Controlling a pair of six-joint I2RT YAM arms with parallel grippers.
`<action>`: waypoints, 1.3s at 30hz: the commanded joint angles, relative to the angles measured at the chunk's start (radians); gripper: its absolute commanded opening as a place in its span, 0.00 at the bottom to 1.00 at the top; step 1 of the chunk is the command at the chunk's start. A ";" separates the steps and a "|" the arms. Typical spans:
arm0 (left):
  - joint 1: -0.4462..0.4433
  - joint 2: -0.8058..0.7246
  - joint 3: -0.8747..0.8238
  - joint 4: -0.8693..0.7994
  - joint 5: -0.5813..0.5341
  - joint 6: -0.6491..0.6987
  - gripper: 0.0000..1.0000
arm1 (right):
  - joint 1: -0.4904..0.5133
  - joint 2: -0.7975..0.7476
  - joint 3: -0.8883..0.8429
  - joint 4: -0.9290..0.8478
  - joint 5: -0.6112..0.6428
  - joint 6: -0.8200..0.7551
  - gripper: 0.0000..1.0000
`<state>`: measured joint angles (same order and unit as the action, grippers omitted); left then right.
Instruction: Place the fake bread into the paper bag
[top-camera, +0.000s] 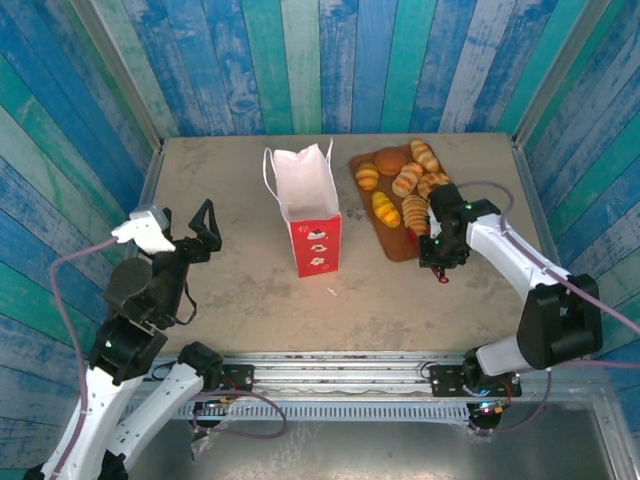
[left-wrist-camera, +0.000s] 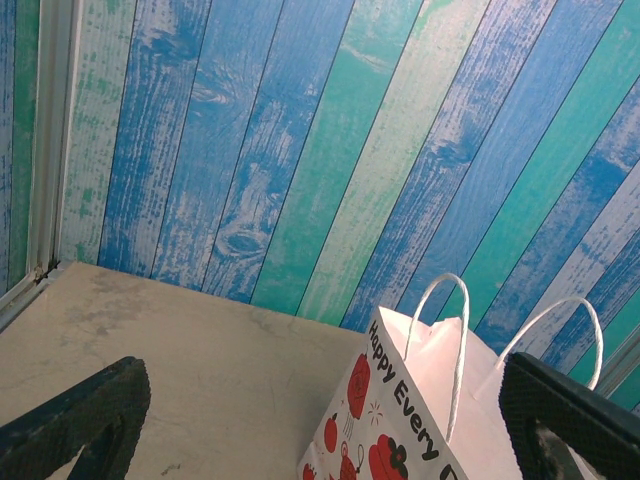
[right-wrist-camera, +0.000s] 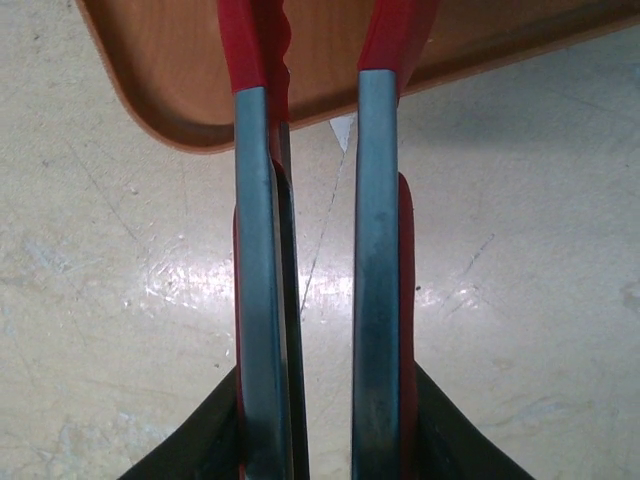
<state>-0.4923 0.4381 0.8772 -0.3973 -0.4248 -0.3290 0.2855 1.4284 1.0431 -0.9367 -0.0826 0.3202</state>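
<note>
Blue and teal painted planks wall in a scuffed beige bench (top-camera: 240, 290) where a bagging job appears barely begun. At centre a white paper bag (top-camera: 305, 205) printed with red strawberries stands upright with its mouth open and its thin loop handles raised; no pastry can be seen inside. All the golden-brown and orange-yellow fake bread (top-camera: 407, 180) in sight, croissants, buns and rolls, lies in a cluster on a brown wooden tray (top-camera: 398, 242) just right of the bag, so by these views every piece is yet to be moved. At the near edge of that tray the right hand (top-camera: 438, 252) grips a pair of red-handled steel tongs (right-wrist-camera: 375, 250), whose two arms run side by side between its black fingers, with nothing visible between them. Well to the left of the bag, the left hand (top-camera: 203, 232) hangs with its jaws spread wide and empty, facing the bag's lettered side.
</note>
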 joint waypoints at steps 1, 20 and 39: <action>-0.003 0.010 0.008 0.025 0.014 0.001 0.94 | -0.003 -0.049 -0.007 -0.040 0.027 -0.010 0.20; 0.001 0.274 0.114 0.028 0.187 -0.106 0.94 | 0.001 -0.104 0.124 -0.133 0.113 -0.028 0.13; 0.392 0.444 0.182 -0.004 0.697 -0.033 0.94 | 0.013 -0.231 0.319 -0.288 0.188 0.022 0.09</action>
<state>-0.1143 0.8749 1.0592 -0.3988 0.1970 -0.3843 0.2893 1.2083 1.3159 -1.2037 0.0795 0.3271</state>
